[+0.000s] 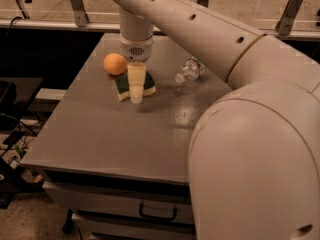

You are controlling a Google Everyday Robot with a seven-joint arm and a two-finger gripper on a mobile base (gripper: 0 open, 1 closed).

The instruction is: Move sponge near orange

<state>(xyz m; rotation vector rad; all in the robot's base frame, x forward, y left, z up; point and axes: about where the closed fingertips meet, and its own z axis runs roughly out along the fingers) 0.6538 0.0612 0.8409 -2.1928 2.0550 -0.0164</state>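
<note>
Grey table (100, 134) bears sponge (150, 87) near orange (115, 64), claw (136, 97) over sponge.

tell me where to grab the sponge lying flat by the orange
Grip the sponge across its narrow width, coming straight down from above: it lies flat on the table, the orange close beside it. The pincer hangs right over it.

The claw (136, 95) hangs from the arm (200, 29) over the far-left part of the grey bench (110, 134), its tip in front of the sponge (122, 86), which lies flat with its green side up. The orange (115, 64) sits just beside the sponge, on its far-left side. A clear plastic bottle (189, 70) lies on its side to the right, apart from both.
</note>
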